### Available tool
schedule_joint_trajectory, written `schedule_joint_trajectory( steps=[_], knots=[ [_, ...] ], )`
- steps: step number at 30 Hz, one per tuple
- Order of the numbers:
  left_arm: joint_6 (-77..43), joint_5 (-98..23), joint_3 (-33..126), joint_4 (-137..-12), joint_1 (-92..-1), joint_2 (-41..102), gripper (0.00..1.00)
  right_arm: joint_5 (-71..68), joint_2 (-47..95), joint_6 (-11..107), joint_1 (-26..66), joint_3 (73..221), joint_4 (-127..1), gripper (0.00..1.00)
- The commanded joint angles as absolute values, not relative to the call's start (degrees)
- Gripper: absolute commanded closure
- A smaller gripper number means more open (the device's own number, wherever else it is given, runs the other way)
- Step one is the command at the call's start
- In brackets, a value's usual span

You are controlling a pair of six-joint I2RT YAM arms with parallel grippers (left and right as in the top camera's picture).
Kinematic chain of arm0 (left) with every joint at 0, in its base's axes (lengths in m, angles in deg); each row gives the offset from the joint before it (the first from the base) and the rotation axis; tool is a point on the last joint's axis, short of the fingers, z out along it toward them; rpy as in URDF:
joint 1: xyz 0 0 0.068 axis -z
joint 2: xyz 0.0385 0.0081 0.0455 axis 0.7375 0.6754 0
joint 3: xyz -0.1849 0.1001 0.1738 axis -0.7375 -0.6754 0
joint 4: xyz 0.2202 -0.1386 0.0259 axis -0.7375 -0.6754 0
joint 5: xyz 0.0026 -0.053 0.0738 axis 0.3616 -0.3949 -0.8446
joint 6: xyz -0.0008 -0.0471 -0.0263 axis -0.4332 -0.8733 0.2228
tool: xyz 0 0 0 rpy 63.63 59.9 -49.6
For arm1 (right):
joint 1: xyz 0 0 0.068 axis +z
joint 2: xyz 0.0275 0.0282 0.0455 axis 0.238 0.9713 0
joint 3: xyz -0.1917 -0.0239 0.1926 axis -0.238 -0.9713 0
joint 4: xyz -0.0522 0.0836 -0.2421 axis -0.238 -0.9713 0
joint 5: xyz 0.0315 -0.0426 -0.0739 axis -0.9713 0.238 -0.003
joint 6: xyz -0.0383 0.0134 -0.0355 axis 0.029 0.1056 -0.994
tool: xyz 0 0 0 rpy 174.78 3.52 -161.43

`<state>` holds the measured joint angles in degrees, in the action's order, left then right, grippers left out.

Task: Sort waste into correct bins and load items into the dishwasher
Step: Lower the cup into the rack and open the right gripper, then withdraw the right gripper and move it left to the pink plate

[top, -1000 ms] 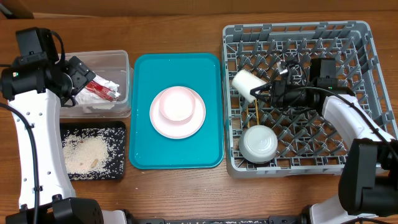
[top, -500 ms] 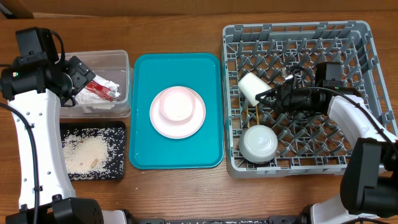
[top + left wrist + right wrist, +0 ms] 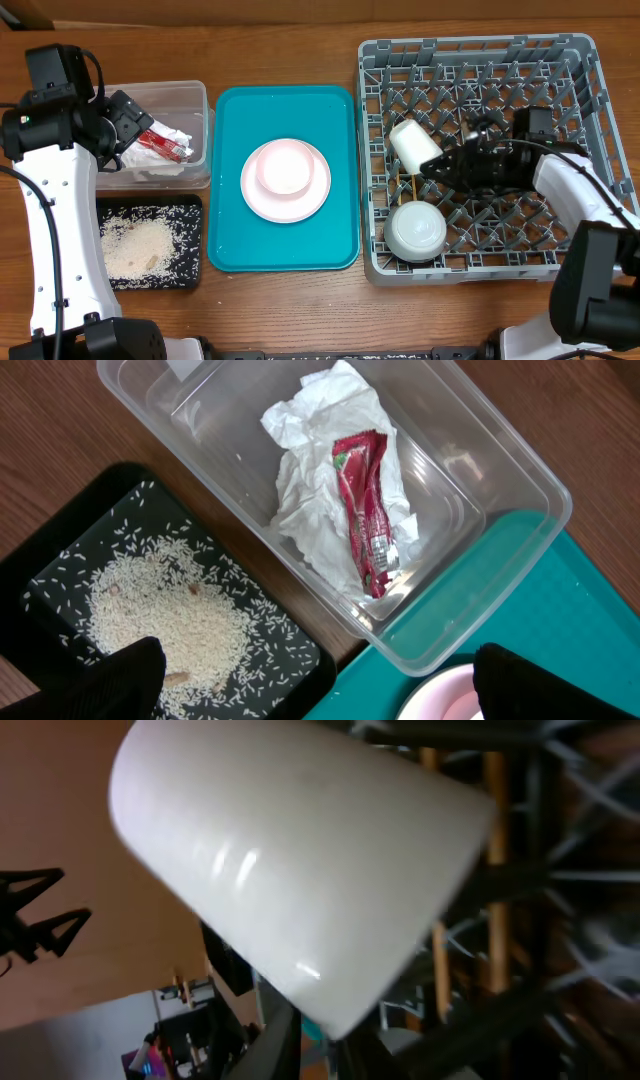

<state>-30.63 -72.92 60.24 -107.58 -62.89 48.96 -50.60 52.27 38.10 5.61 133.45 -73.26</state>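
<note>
The cream cup [image 3: 414,145] lies on its side in the dishwasher [image 3: 480,50], and my right gripper [image 3: 438,166] is shut on its rim. It fills the right wrist view as the cup [image 3: 290,860], with the right gripper [image 3: 310,1040] at its lower edge and the chopsticks [image 3: 492,820] behind. An upturned grey-green bowl [image 3: 416,231] and the chopsticks [image 3: 410,186] rest in the rack. A pink bowl [image 3: 284,168] sits on the pink plate [image 3: 285,210]. My left gripper [image 3: 128,125] hangs open over the clear tub [image 3: 500,470], which holds the napkin [image 3: 320,490] and red sauce packet [image 3: 365,510]. The left gripper [image 3: 320,685] holds nothing.
A black tray [image 3: 60,560] with rice [image 3: 170,620] lies in front of the tub. The teal tray [image 3: 240,250] carries the plate, between the bins and the rack. Upright pegs [image 3: 500,100] fill the rack around the cup.
My right gripper has carried the cup a little to the right and toward the front of the rack. The left arm has not moved.
</note>
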Motion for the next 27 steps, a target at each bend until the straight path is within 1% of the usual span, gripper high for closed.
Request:
schedule_joint_trajectory(
  steps=[1,5,8,16,20,23,27],
  knots=[
    [-31.8,-72.9,61.3,-107.5,-62.5,49.1,0.00,-44.8,48.6,38.1,3.0,133.3,-74.5,0.84],
    [-31.8,-72.9,61.3,-107.5,-62.5,49.1,0.00,-44.6,44.9,38.1,1.1,133.3,-76.0,0.84],
    [-31.8,-72.9,61.3,-107.5,-62.5,49.1,0.00,-41.7,42.3,39.7,0.5,133.3,-76.9,0.84],
    [-31.8,-72.9,61.3,-107.5,-62.5,49.1,0.00,-33.5,34.3,42.0,2.7,134.8,-77.3,0.84],
    [-31.8,-72.9,61.3,-107.5,-62.5,49.1,0.00,-27.6,31.0,43.0,7.3,136.7,-77.0,0.85],
    [-31.8,-72.9,61.3,-107.5,-62.5,49.1,0.00,-21.1,29.7,43.0,13.1,137.2,-74.0,0.85],
    [-31.8,-72.9,61.3,-107.5,-62.5,49.1,0.00,-6.1,30.3,43.0,23.3,137.1,-68.7,0.88]
  ],
)
